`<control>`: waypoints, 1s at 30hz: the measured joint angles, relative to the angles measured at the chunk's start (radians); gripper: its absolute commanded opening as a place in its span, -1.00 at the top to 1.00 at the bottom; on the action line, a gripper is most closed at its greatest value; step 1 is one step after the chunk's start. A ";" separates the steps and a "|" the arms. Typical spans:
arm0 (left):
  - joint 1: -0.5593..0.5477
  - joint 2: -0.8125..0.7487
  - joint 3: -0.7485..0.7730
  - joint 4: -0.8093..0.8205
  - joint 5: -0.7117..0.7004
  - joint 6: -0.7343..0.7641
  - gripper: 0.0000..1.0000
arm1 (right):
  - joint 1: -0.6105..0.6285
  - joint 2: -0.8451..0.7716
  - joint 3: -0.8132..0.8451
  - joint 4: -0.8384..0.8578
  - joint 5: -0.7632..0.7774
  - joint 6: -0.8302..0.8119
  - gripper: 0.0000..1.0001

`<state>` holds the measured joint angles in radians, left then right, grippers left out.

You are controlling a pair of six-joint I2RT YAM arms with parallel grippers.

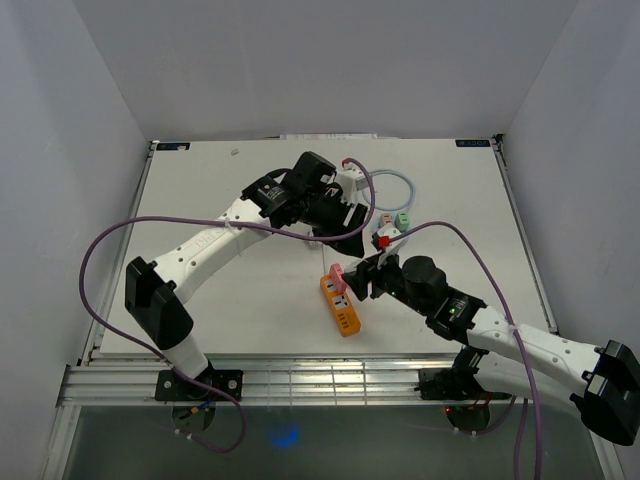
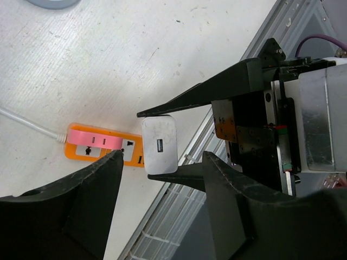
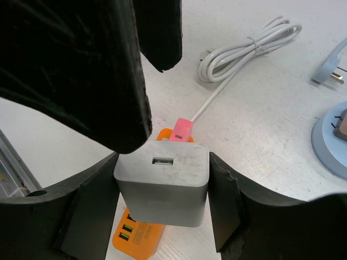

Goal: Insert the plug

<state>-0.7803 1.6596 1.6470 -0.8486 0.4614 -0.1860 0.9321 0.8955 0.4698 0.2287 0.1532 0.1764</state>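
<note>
My right gripper (image 3: 162, 162) is shut on a white USB charger plug (image 3: 162, 187) and holds it well above the orange power strip (image 3: 135, 238), which lies on the white table. A pink plug (image 3: 181, 130) sits in the strip's far end. In the top view the right gripper (image 1: 362, 278) hovers at the strip (image 1: 341, 308) near the table's middle front. In the left wrist view the charger (image 2: 160, 145) shows between the right gripper's fingers, over the strip (image 2: 103, 150). My left gripper (image 2: 162, 158) is open and empty, raised behind the strip (image 1: 340, 222).
A coiled white cable (image 3: 246, 49) runs to the strip's far end. A light blue round hub (image 3: 332, 143) and a blue plug (image 3: 331, 67) lie to the right. A blue cable ring (image 1: 395, 195) with red and teal plugs (image 1: 390, 232) lies behind the grippers. The table's metal front rail (image 1: 300, 378) is close.
</note>
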 measured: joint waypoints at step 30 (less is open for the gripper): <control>0.002 0.055 -0.051 -0.027 0.072 0.013 -0.30 | 0.006 0.014 0.044 -0.006 0.000 -0.034 0.61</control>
<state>-0.7788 1.7149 1.5955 -0.8761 0.5331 -0.1730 0.9382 0.9100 0.5140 0.2222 0.1528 0.1421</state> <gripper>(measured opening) 0.654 0.641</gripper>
